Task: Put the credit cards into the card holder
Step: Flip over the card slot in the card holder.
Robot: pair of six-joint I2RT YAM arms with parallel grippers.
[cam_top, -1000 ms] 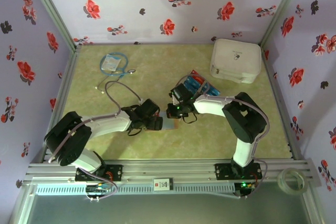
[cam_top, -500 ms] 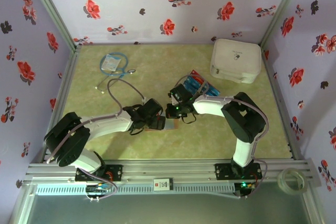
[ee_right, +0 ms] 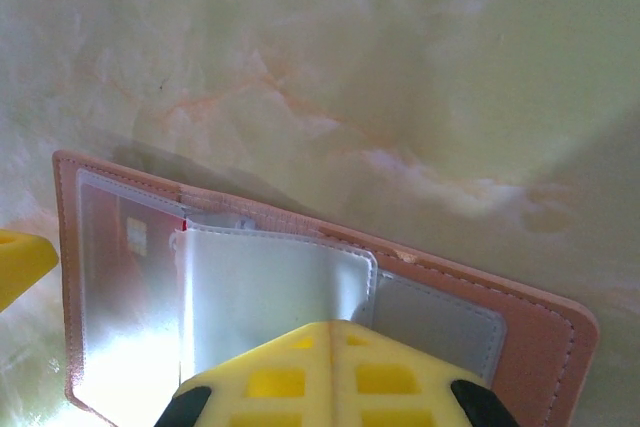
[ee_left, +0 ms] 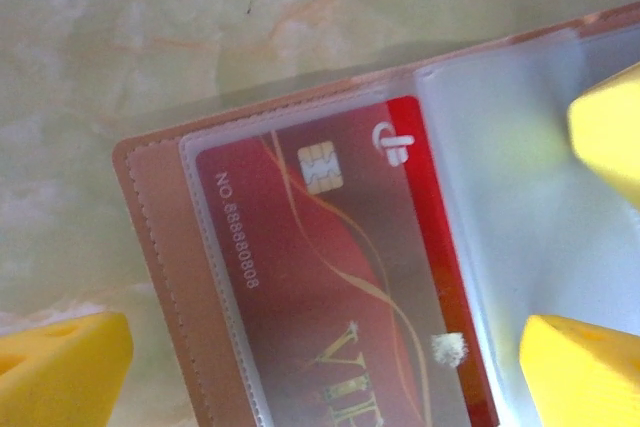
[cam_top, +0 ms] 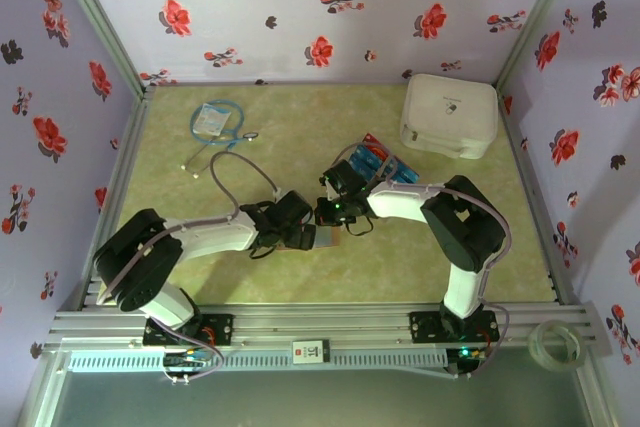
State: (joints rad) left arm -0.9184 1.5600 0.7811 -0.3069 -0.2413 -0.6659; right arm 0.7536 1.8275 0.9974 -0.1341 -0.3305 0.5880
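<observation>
One red card (ee_left: 330, 277) is sleeved in the open card holder (ee_right: 545, 332), which lies on the surface (cam_top: 300, 137) between both arms. Other credit cards (cam_top: 380, 159) wait in a pile beside the right arm; their count is unreadable. Left jaws: spread wide, empty. Right jaws: shut.

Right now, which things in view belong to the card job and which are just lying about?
Belongs to the job:
- the card holder, lying open
- the red card in its clear sleeve
- the loose cards, red and blue

Just lying about:
- the white case
- the blue-and-white packet
- the tape roll at the near right corner
</observation>
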